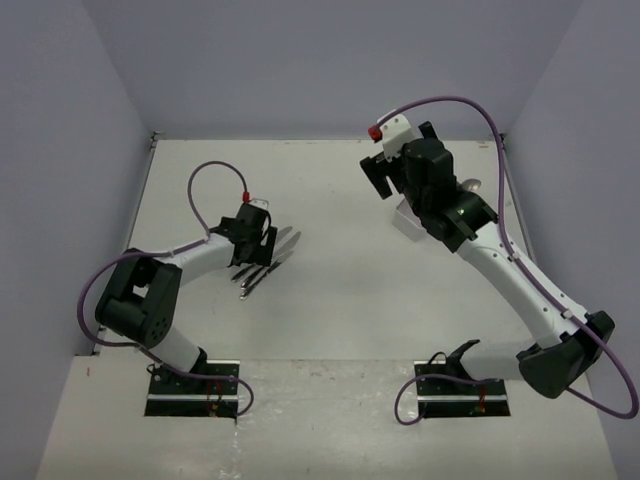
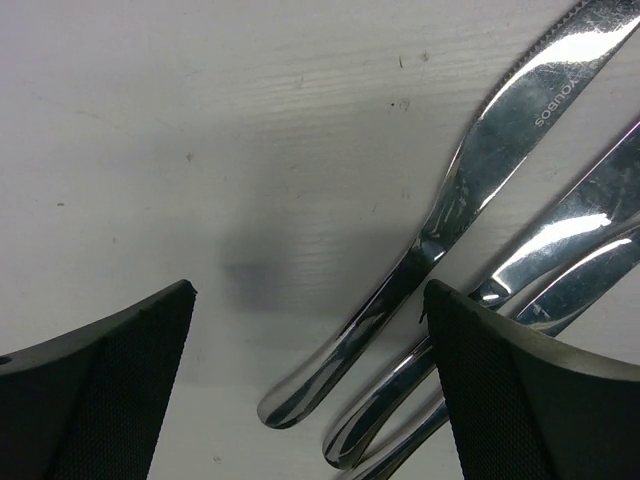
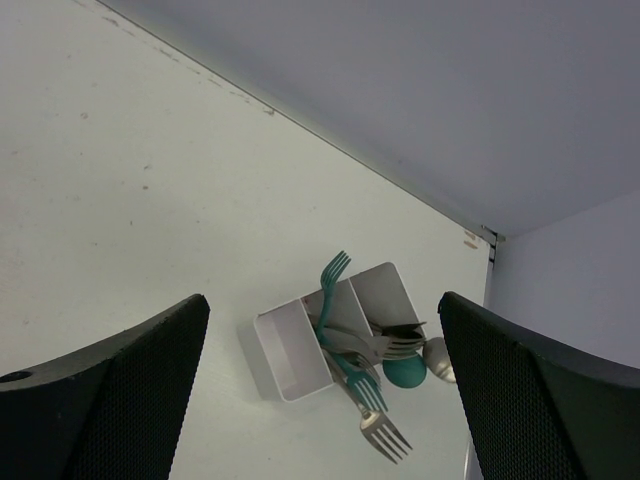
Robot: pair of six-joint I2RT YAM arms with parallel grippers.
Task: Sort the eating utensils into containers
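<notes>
Left claw [image 2: 310, 290] is wide open, holding nothing, low over table [image 2: 200, 120] at the handle end of a silver knife [image 2: 470, 190]. Right claw [image 3: 325, 300] is also open + empty, raised, looking down on the white 3-bay box [image 3: 285, 365] on the right half of the table.

Risks imo:
- 2 more silver handles [image 2: 560, 240] lie just beside the knife, partly under the left claw's right finger [image 2: 520, 400]. Closing as-is prob grabs 2-3 at once or pins 1 vs the table.
- Thin, flat, shiny metal on a hard surface: fingers could skate over it, or the knife pivots out if lifted by the handle end.
- Box looks light and forks lean out past its rim, so a drop may knock it or land in the wrong bay.

Utensil state: knives are bunched roughly parallel on the left half, well apart from the box. Box holds two teal forks [image 3: 332, 280], silver forks [image 3: 385, 435] and a teal spoon [image 3: 405, 372], some crossing dividers. 1 bay looks empty.
</notes>
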